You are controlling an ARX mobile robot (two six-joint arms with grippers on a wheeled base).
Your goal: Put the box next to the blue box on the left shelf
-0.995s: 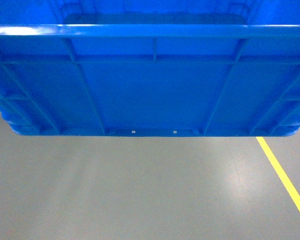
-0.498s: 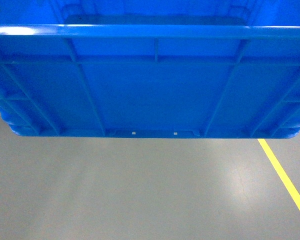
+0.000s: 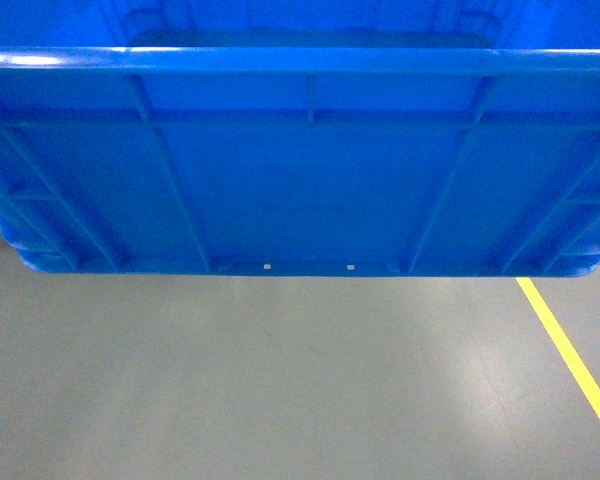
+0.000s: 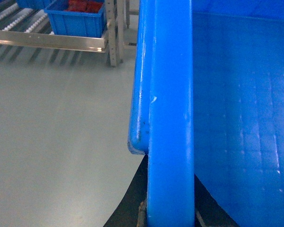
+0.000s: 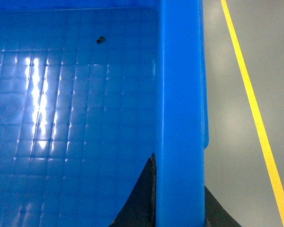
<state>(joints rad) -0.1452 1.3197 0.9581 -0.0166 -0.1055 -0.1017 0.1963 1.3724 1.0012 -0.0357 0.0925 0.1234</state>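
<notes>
Fingers of the left gripper (image 4: 170,215) straddle the box (image 3: 300,180) rim, clamped on it; the right gripper (image 5: 179,208) grips the opposite rim likewise. Box hangs above the floor (image 3: 280,380). Far left, the shelf (image 4: 47,40) carries a small crate (image 4: 78,21).

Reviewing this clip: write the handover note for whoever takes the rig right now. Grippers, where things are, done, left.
Left gripper: shut on the box, one dark finger each side of its left rim.
Right gripper: shut on the box's right rim the same way.
The box is held up over the grey floor, seemingly empty.
The left shelf, with a small blue crate of red parts on it, shows far off in the left wrist view.
Done: pickup. Left: carry to the shelf, set down beside the blue crate.
</notes>
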